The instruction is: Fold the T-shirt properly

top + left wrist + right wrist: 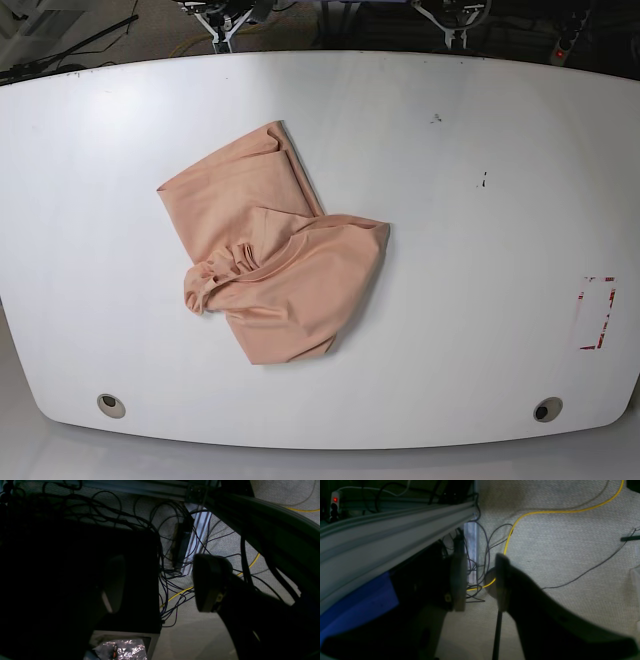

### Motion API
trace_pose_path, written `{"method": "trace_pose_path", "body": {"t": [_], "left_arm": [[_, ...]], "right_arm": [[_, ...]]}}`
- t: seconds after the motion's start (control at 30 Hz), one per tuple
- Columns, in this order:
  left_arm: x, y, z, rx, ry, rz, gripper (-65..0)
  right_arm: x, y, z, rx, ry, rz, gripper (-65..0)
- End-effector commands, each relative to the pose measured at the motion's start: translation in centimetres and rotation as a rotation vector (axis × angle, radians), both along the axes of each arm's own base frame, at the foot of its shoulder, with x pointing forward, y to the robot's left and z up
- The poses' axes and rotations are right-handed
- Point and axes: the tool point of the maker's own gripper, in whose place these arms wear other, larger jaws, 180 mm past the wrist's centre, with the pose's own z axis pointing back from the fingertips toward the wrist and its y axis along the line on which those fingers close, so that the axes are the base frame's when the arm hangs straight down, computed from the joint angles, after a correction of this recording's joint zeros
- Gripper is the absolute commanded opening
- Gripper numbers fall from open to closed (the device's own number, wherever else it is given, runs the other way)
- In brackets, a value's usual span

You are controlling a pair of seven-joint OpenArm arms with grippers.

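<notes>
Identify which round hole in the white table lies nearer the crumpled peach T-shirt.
The lower-left round hole in the base view; the peach T-shirt lies near it, the lower-right hole far off.

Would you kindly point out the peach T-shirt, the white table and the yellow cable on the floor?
peach T-shirt (290, 280): base view, on its lower rounded fold.
white table (480, 120): base view, bare top right of the shirt.
yellow cable (545, 511): right wrist view, its arc across the carpet.

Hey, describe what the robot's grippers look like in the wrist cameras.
Both are dark, nearly black. The left gripper has two broad, rounded fingers with pale inner faces. The right gripper has flat, narrow greyish pads on curved dark fingers. No markings are visible. The arms themselves are out of view.
</notes>
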Motion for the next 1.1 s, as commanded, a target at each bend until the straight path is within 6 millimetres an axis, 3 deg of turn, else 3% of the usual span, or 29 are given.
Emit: {"method": "trace_pose_path", "body": {"t": [0.0,0.03,0.43,0.63,1.07], "left_arm": [[0.5,0.8,0.3,0.016,-0.056,0.014,-26.2],[-0.4,0.1,0.0,0.003,-0.001,0.003,-26.4],[-0.9,0.1,0.1,0.002,0.0,0.002,-26.4],[-1.0,0.6,0.8,0.021,-0.072,-0.013,-26.4],[-3.2,2.5,4.0,0.07,-0.167,-0.073,-26.4]], "right_arm": [[-0.1,-0.5,0.0,-0.013,-0.01,-0.004,-46.7],[0.6,0.3,0.0,0.002,-0.015,0.003,-45.8],[0.5,0.3,0.0,0.002,-0.016,0.004,-46.1],[-0.5,0.1,0.3,-0.002,-0.036,-0.004,-46.1],[-3.1,-0.7,2.7,-0.025,-0.11,0.028,-46.1]]}}
